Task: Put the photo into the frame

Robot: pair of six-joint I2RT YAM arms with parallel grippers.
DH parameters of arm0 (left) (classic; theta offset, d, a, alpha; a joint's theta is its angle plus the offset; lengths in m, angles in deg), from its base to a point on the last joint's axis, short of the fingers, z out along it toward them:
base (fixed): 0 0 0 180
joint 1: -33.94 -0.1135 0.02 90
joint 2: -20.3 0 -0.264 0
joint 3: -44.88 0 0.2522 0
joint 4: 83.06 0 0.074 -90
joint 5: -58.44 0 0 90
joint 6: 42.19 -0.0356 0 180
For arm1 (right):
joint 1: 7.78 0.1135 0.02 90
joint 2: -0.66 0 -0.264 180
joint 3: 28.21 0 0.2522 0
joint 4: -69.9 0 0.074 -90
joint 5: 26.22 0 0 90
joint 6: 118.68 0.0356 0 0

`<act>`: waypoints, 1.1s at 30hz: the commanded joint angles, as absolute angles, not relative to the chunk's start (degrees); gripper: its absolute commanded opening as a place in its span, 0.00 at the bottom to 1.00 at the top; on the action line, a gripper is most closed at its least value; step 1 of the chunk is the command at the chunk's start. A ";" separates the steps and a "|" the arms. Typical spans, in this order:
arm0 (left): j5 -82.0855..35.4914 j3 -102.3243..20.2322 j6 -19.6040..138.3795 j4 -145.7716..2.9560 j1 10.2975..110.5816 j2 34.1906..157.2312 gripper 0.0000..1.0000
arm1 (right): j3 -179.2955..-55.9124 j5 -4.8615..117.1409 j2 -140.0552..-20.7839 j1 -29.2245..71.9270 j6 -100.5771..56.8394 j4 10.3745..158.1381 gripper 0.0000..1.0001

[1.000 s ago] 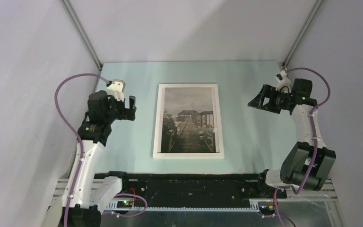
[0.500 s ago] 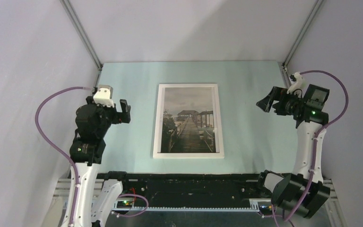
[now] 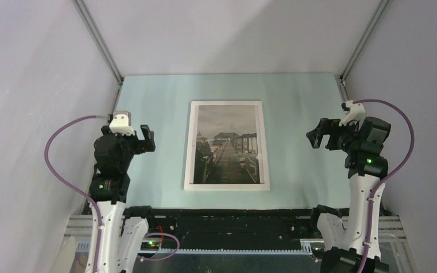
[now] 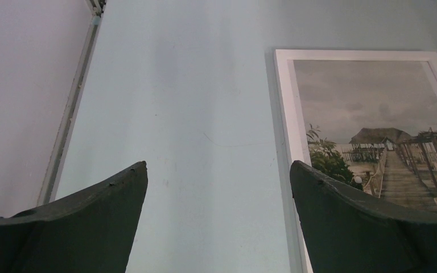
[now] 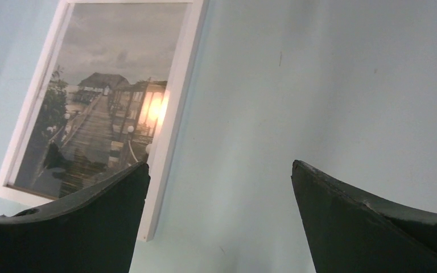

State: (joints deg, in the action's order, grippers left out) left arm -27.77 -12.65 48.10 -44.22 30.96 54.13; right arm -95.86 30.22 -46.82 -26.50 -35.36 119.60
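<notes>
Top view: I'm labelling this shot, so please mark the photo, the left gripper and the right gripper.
photo (image 3: 227, 145), top view, centre of the boardwalk picture.
left gripper (image 3: 147, 139), top view, midway between its open fingers.
right gripper (image 3: 314, 135), top view, midway between its open fingers.

White-black arms (image 3: 99, 227), purple cables (image 3: 46, 152), black tools (image 3: 147, 139), possibly green lights (image 3: 369, 161).

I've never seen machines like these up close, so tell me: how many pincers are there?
2. The left pincer hangs open above the table, left of the photo. The right pincer hangs open to the photo's right. None seems hidden.
</notes>
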 commanded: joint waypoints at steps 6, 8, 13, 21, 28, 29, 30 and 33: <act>-27.76 -7.21 52.01 -53.83 30.19 48.01 1.00 | -93.40 34.55 -45.55 -26.19 -38.33 116.36 1.00; -27.57 -5.80 52.24 -55.20 30.16 47.43 1.00 | -93.24 34.59 -45.57 -26.27 -38.46 116.34 0.99; -29.24 -3.82 51.46 -57.29 30.17 48.18 1.00 | -92.36 34.11 -43.64 -26.68 -39.53 115.88 0.99; -29.56 -2.47 50.72 -58.83 30.16 47.50 1.00 | -90.68 33.08 -40.68 -27.67 -40.62 114.60 0.99; -29.54 -1.94 50.37 -59.32 30.21 46.41 1.00 | -90.38 32.36 -40.91 -29.27 -40.63 114.37 1.00; -29.63 -1.93 50.36 -59.39 30.18 46.17 1.00 | -90.35 32.50 -40.91 -29.52 -40.55 114.34 1.00; -29.73 -1.86 50.29 -59.44 30.16 46.11 1.00 | -90.33 32.50 -40.91 -29.68 -40.55 114.34 1.00; -29.80 -1.78 50.12 -59.50 30.16 45.65 1.00 | -90.40 31.82 -40.64 -30.73 -40.61 114.53 0.99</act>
